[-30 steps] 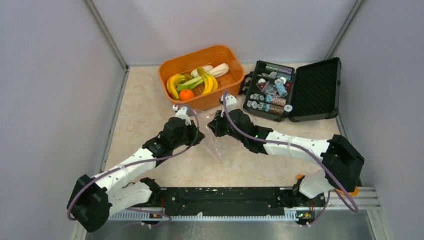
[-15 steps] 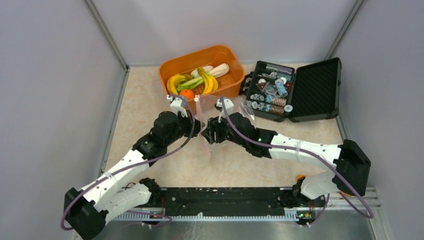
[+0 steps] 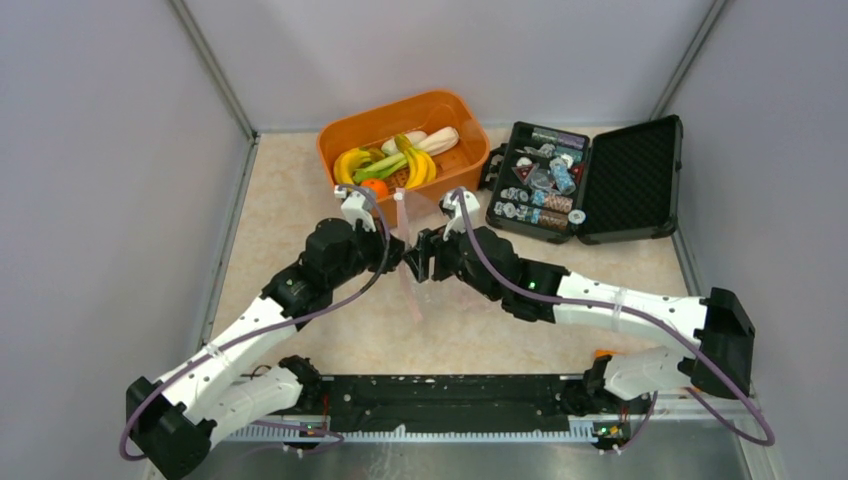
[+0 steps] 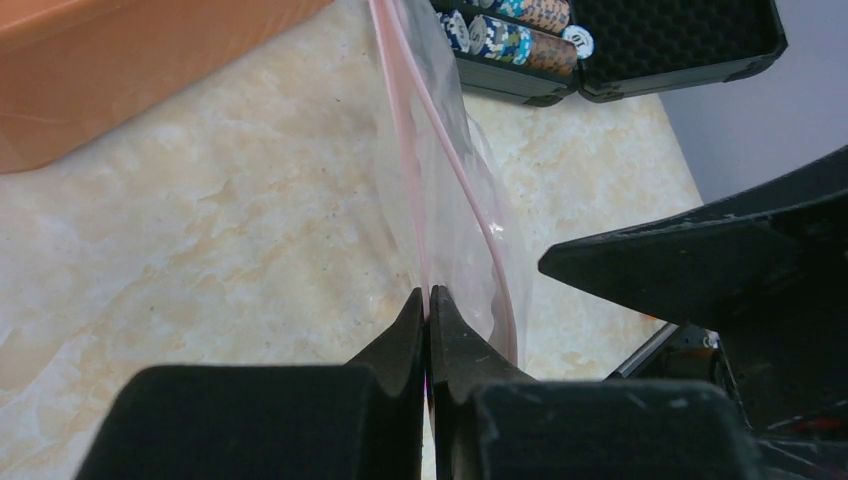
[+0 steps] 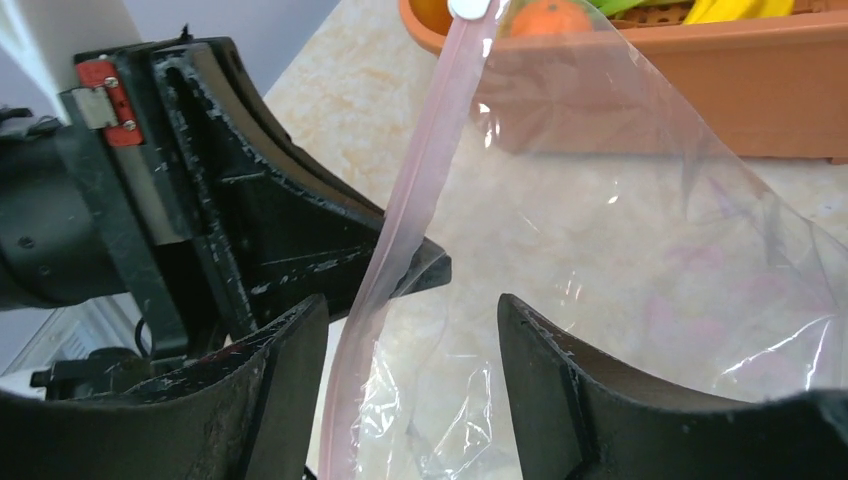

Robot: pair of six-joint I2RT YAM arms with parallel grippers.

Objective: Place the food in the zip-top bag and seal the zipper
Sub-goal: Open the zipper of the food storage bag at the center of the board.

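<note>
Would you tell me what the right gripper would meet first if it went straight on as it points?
Probably the bag: its zipper hangs between the right gripper's open jaws. Behind it stands the basket, though depth is unclear.

We see bright, soft, even light from above, leaving only faint shadows beneath the arms [image 3: 250, 330] on the table [image 3: 290, 210]. The overhead view is sharp throughout. In both wrist views the near fingers [image 5: 260, 390] look dark and slightly blurred, and the bag [image 5: 650, 250] shows small white glints along its creases.
</note>
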